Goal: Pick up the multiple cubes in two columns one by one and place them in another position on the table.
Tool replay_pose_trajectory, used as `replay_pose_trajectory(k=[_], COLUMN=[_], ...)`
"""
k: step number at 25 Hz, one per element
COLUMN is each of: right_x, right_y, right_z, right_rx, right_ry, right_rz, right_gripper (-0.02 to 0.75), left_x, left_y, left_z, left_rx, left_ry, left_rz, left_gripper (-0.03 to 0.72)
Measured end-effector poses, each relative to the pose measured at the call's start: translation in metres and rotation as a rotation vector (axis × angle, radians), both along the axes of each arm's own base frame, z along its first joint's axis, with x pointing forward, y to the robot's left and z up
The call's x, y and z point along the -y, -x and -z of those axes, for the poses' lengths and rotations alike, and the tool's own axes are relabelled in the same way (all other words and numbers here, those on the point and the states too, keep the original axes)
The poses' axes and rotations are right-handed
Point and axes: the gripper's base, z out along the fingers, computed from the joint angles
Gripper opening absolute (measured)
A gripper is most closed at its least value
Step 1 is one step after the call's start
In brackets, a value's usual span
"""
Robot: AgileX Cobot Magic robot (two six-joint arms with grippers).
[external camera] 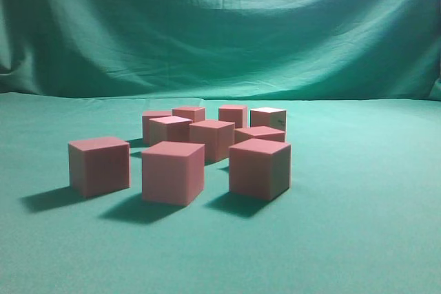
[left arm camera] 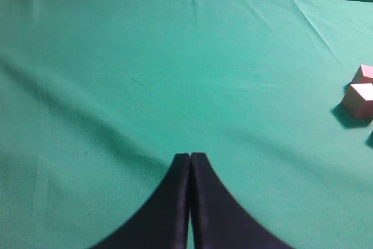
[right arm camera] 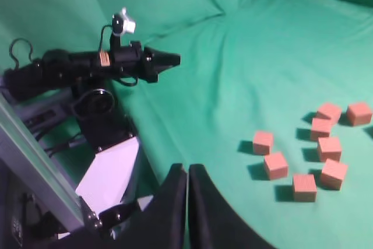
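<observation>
Several pink-red cubes [external camera: 173, 171] stand in a loose cluster on the teal table [external camera: 358, 225] in the exterior view, nearest ones at front. No gripper shows in that view. In the left wrist view my left gripper [left arm camera: 190, 155] is shut and empty above bare cloth; two cubes [left arm camera: 359, 98] lie at the right edge. In the right wrist view my right gripper [right arm camera: 187, 167] is shut and empty, well left of the cubes [right arm camera: 275, 165], which lie spread at the right.
The other arm [right arm camera: 87, 68] with its small camera and a white base [right arm camera: 108, 179] stands at the left of the right wrist view. A draped green backdrop [external camera: 220, 25] hangs behind the table.
</observation>
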Motion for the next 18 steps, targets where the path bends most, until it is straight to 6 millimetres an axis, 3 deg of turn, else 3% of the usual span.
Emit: replay_pose_trajectory(k=[6, 12, 18], right_x=[-0.018, -0.031, -0.028], right_y=[-0.018, -0.039, -0.052], right_z=[0.015, 0.051, 0.092], right_rx=[0.142, 0.281, 0.258], right_ry=[-0.099, -0.053, 0.009], right_rz=[0.051, 0.136, 0.308], right_gripper=[0.0, 0.0, 0.0], left_x=[0.0, 0.0, 0.0], left_y=[0.0, 0.0, 0.0], left_z=[0.0, 0.0, 0.0], left_rx=[0.0, 0.0, 0.0], left_ry=[0.0, 0.0, 0.0], left_rz=[0.0, 0.0, 0.0], left_gripper=[0.0, 0.0, 0.0])
